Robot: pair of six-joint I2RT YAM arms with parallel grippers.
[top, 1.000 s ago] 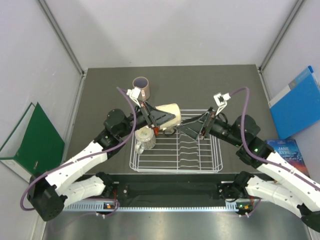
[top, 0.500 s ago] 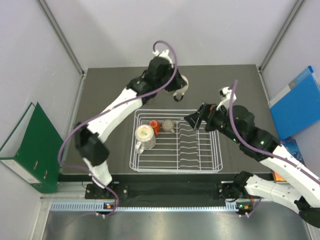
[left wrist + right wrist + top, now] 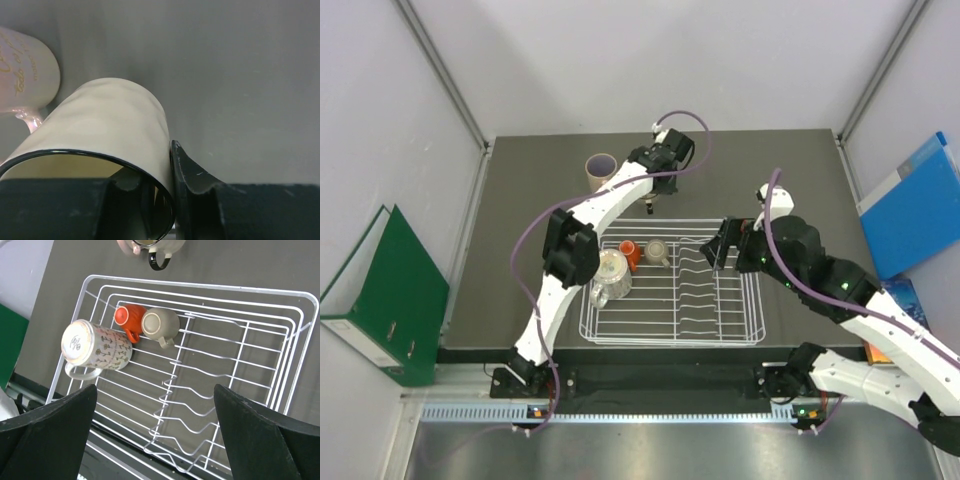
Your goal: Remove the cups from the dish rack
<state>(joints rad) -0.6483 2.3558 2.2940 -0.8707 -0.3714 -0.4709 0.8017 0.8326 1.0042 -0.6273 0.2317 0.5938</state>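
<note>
The left hand (image 3: 162, 180) grips the cream mug (image 3: 110, 120) by its rim, one finger inside and one outside, just past the far edge of the dish rack (image 3: 757, 300). The pinkish-beige mug (image 3: 601, 168) stands upright on the bench (image 3: 790, 170) close to its left. The right hand (image 3: 723, 246) hovers over the rack's far right part, fingers spread wide, holding nothing. In the rack's left half the speckled mug (image 3: 97, 347) stands upside down, with the small red-orange cup (image 3: 129, 317) and small tan cup (image 3: 160, 324) side by side just beyond it.
</note>
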